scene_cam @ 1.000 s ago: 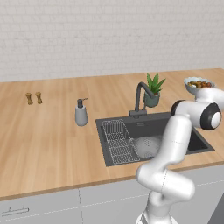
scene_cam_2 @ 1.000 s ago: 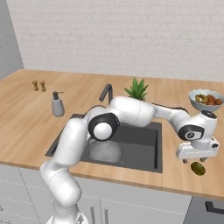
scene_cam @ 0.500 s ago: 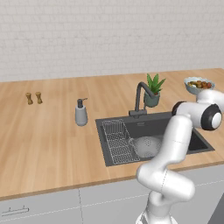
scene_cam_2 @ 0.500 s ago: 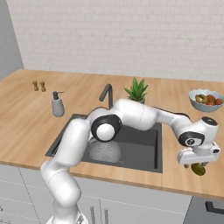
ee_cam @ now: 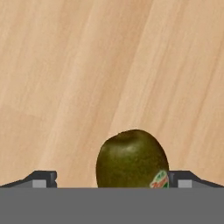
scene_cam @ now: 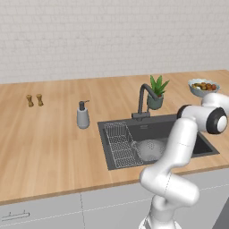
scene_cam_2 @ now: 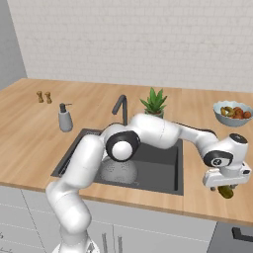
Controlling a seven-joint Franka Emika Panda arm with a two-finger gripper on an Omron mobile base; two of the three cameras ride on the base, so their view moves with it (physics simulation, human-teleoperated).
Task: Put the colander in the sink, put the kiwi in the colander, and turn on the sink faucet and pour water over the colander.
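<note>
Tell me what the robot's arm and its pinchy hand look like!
The arm is smooth, shiny white tubes linked by round dark grey joints. Its hand is a white boxy block, and the gripper has two small dark fingertips with lighter grey pads.

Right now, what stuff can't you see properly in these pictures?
- The kiwi: in the hand view its lower part is cut off at the bottom; in the right base view the hand covers its top edge.
- The colander: in the right base view the arm hides part of it.
- The fruit bowl: its fruits are too small to name.
- The fingers: whether they touch the kiwi can't be told.
</note>
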